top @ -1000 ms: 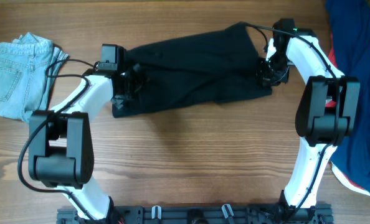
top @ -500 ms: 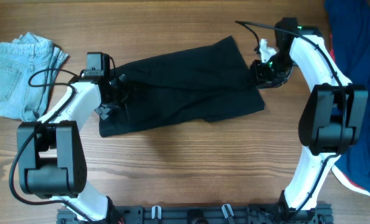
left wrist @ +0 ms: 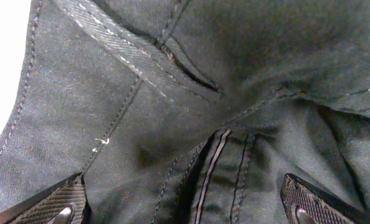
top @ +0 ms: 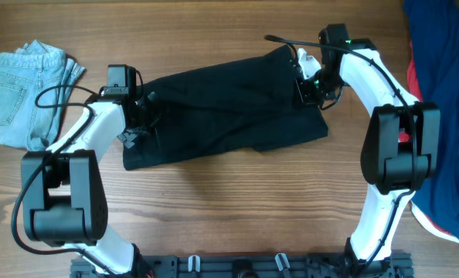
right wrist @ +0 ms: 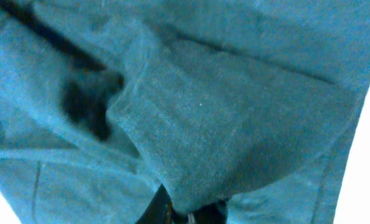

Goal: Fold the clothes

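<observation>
black garment (top: 229,108): laid out mid-counter (top: 229,208), stretched between both arms. left end effector (top: 141,116): fingers spread wide, pressed over the garment's left end, nothing clamped. right end effector (top: 307,83): closed on a fold near the middle of the garment's right end. denim garment (top: 21,93): placed far left. navy-and-red garment (top: 446,93): heaped at the right edge.

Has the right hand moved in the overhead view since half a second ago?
Yes. The right hand has shifted left over the large matte black fabric garment, away from the navy-and-red fabric garment at the table's right edge.
</observation>
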`<action>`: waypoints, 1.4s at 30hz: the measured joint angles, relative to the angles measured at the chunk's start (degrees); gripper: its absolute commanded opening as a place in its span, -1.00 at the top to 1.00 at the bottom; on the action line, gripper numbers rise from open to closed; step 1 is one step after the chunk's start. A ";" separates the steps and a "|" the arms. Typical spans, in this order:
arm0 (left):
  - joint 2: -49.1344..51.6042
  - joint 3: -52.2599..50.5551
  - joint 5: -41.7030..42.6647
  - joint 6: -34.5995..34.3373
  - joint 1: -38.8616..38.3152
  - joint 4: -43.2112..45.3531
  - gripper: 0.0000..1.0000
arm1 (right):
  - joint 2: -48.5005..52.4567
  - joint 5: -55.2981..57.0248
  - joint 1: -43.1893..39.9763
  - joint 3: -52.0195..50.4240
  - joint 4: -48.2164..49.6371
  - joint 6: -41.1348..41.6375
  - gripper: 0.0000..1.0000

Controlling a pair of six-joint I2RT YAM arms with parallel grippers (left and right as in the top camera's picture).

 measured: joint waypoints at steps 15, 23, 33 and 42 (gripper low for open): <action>-0.02 -0.04 0.00 0.20 0.04 -0.02 -1.00 | -0.72 -0.98 -2.05 2.03 19.41 19.65 -0.14; -0.02 -0.04 0.00 0.42 0.04 -0.07 -0.99 | -0.72 7.50 -4.48 2.03 1.97 20.50 -0.17; -0.02 -0.04 0.00 0.42 0.04 -0.04 -1.00 | -0.90 3.17 -3.74 -1.44 4.48 6.25 -0.16; -0.02 -0.04 0.00 0.42 0.04 -0.07 -1.00 | -1.22 0.83 -1.55 -7.78 14.49 3.89 0.29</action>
